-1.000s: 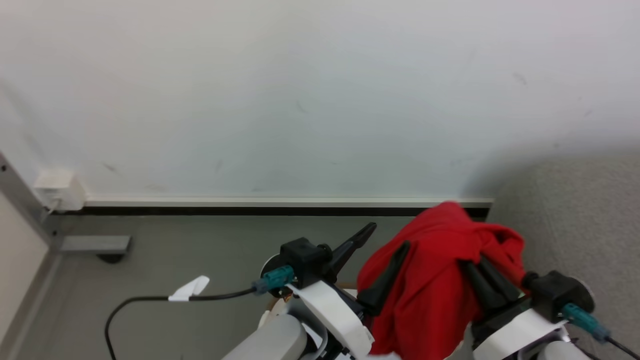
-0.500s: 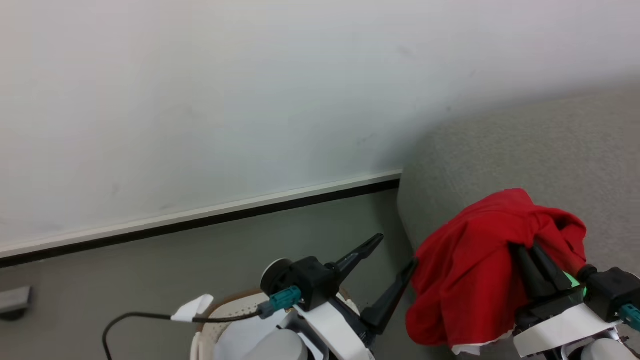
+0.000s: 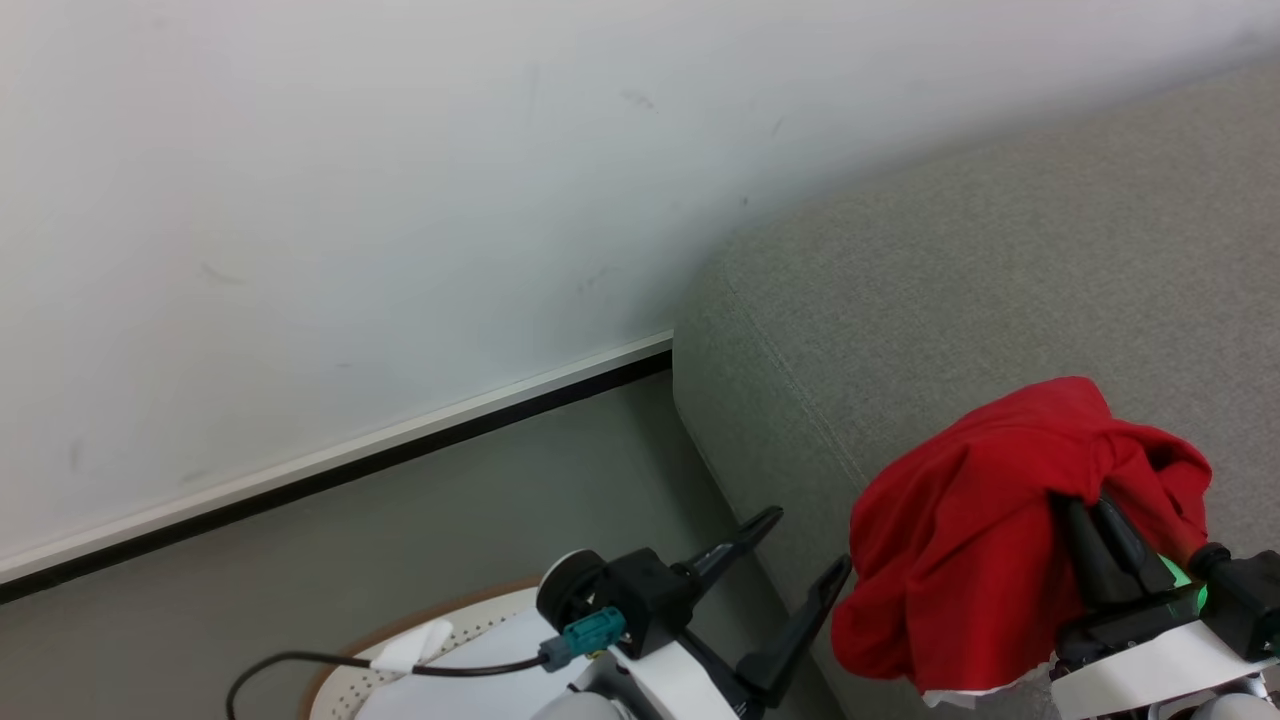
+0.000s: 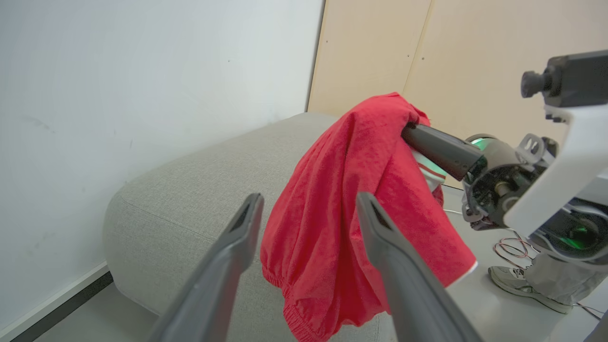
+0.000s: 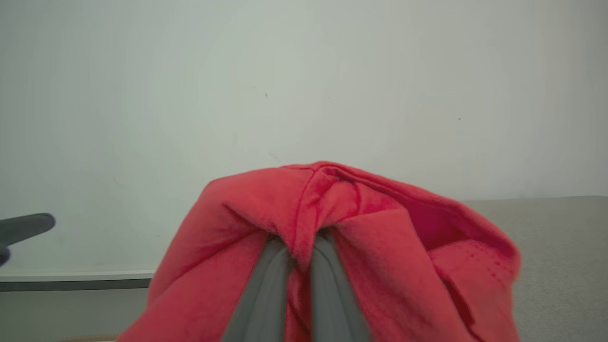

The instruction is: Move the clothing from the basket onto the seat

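Holding clothing (image 3: pixel 960 540) over seat (image 3: pixel 950 280) | right pincer (image 3: pixel 1085 515) clenched on it | left pincer (image 3: pixel 805 542) spread, empty

A scuffed white wall (image 3: pixel 300 200) meets the grey floor (image 3: pixel 480 510) along a white skirting board (image 3: pixel 330 458) with a dark strip (image 3: pixel 330 479) beneath. Pale wooden panels (image 4: pixel 370 52) adjoin the wall. A person's grey shoe (image 4: pixel 508 278) and trouser leg (image 4: pixel 551 278) rest near thin coiled wires (image 4: pixel 510 248).
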{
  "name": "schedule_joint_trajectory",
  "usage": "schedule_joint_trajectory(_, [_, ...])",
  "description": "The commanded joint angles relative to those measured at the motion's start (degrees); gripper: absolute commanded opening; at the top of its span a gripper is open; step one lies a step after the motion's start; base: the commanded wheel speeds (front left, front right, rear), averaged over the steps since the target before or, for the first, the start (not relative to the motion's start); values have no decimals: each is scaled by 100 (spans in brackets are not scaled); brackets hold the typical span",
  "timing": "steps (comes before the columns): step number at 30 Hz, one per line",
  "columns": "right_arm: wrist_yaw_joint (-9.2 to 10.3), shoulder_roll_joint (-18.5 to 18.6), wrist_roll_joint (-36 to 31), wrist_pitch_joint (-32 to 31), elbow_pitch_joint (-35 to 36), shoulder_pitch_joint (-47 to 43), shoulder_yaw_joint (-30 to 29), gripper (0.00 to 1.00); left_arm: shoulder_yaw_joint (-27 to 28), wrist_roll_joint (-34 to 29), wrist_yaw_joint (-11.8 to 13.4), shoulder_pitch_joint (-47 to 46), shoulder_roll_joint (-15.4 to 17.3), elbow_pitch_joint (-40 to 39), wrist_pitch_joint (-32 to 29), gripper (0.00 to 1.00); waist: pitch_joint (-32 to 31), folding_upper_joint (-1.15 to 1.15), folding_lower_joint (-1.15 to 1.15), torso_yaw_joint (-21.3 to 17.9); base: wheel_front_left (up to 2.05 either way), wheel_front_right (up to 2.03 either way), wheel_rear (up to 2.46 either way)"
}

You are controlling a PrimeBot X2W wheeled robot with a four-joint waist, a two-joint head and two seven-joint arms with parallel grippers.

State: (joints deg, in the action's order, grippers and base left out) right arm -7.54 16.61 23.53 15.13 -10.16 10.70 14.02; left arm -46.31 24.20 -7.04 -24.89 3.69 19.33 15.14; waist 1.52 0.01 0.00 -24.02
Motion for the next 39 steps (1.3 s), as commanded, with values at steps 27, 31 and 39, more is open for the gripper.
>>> schedule_joint_trajectory(27, [11, 625, 450, 2, -314, 2739, -1306, 0, 254, -473, -38, -996, 793, -258, -106, 100, 2636, -1, 0, 842, 0, 0, 0])
schedule_joint_trajectory(31, [11, 944, 465, 1, -797, 3249, -1578, 0, 314, -505, -26, -1178, 962, -459, -181, 100, 3103, -1, 0, 1030, 0, 0, 0])
schedule_joint_trajectory(39, [11, 1400, 389, 3, -2047, 3979, -2233, 0, 370, -560, 37, -1367, 1073, -723, -195, 100, 3690, -1, 0, 1338, 0, 0, 0])
